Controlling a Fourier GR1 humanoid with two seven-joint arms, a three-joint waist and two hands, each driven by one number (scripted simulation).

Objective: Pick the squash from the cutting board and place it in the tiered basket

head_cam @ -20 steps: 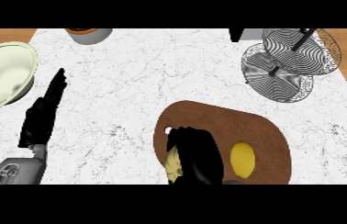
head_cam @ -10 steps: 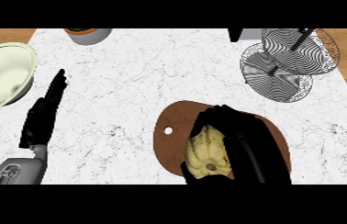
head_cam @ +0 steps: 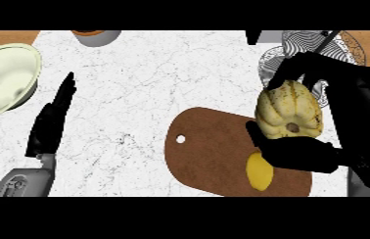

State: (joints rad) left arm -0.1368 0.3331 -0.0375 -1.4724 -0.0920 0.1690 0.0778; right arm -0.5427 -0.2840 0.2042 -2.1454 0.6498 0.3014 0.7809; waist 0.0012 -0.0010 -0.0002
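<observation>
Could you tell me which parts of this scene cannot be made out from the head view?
- Tiered basket: mostly behind the right hand and squash.
- Pale green bowl: cut by the left edge.
- Bowl: cut by the top.
- Yellow item on the cutting board: partly under the hand.

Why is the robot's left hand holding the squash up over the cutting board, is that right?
Not quite: the head view shows the right hand curled round the squash over the cutting board. The left hand rests open near the counter's left side, holding nothing.
</observation>
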